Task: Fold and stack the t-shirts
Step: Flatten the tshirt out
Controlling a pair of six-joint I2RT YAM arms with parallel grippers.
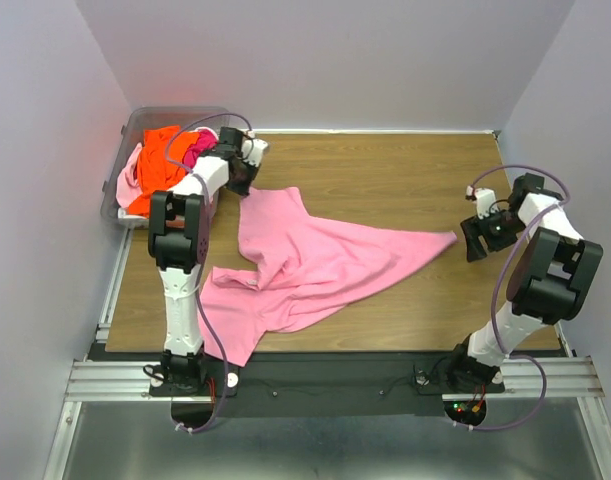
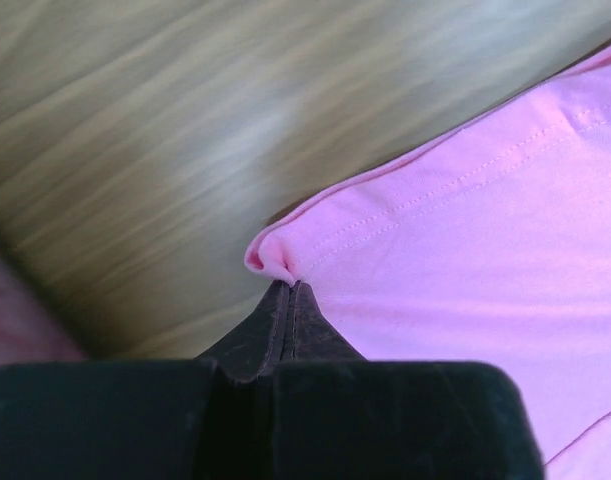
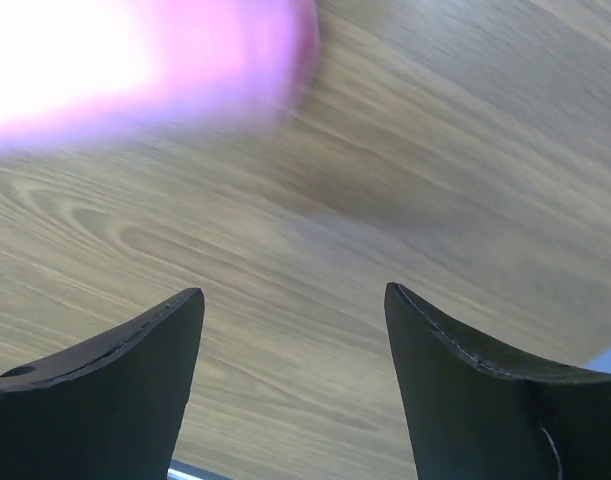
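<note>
A light pink t-shirt [image 1: 305, 260] lies crumpled and stretched across the middle of the table, one corner drawn out to a point at the right. My left gripper [image 1: 243, 185] is at its far left corner, shut on a small fold of the hem [image 2: 270, 255]; the jaws [image 2: 288, 288] are pressed together. More t-shirts, orange [image 1: 160, 150], hot pink [image 1: 197, 148] and pale pink [image 1: 130, 172], are heaped in the bin. My right gripper [image 1: 472, 240] stands open just right of the shirt's pointed tip, with only bare wood between its fingers [image 3: 293, 295]. The pink cloth [image 3: 135, 60] is blurred ahead of it.
A clear plastic bin [image 1: 135, 125] stands at the table's far left corner, beside my left arm. The wooden table [image 1: 405, 170] is bordered by grey walls at the back and sides. A metal rail [image 1: 335, 380] runs along the near edge.
</note>
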